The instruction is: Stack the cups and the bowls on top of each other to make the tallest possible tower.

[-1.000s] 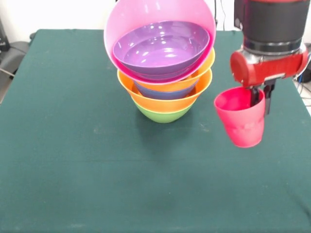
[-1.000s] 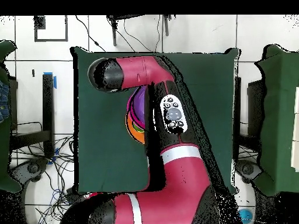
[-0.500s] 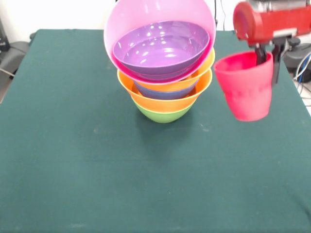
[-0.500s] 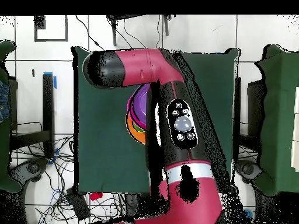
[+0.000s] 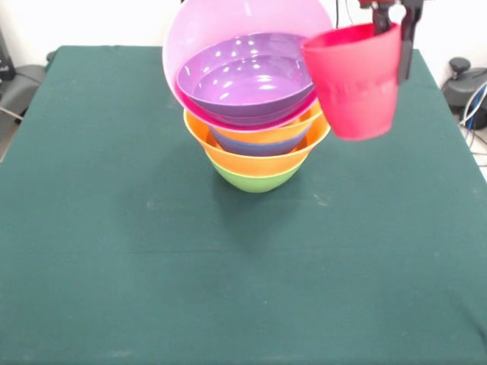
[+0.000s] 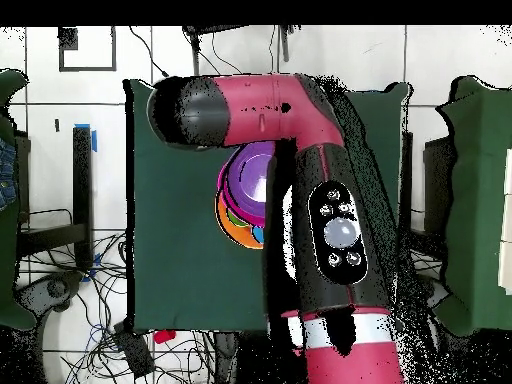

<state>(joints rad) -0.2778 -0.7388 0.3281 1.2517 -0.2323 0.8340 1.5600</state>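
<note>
Front view: red cup (image 5: 354,82) upright, mouth tilted leftward.

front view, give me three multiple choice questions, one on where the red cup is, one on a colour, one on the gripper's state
1. Where is the red cup?
A. standing on the table
B. held in the air beside the tower
C. inside the green bowl

2. Which colour is the bowl at the tower's base?
A. green
B. black
C. white

3. What is the gripper doing?
A. open and empty
B. shut on a purple bowl
C. shut on the red cup

Answers: 1 B, the cup hangs clear of the table. 2 A, the green bowl sits lowest. 3 C, a finger clamps the cup's rim.
</note>
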